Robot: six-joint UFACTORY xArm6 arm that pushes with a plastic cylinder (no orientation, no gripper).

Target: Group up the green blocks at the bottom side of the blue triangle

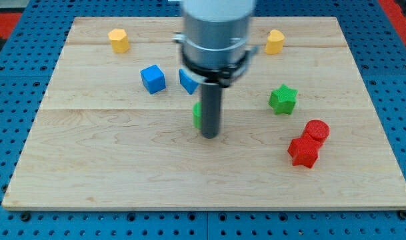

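the red blocks (308, 143) lie nearest on the surface (89, 173), out of play. i carry no pincer; my tip (210, 136) touches a green block (197, 115) just below the blue triangle (188, 81). the green star (282, 99) waits well right.

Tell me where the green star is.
The green star sits on the view's right, above the two red blocks and below the right yellow block.

My tip (210, 136) touches a green block (197, 115) below the blue triangle (189, 81)
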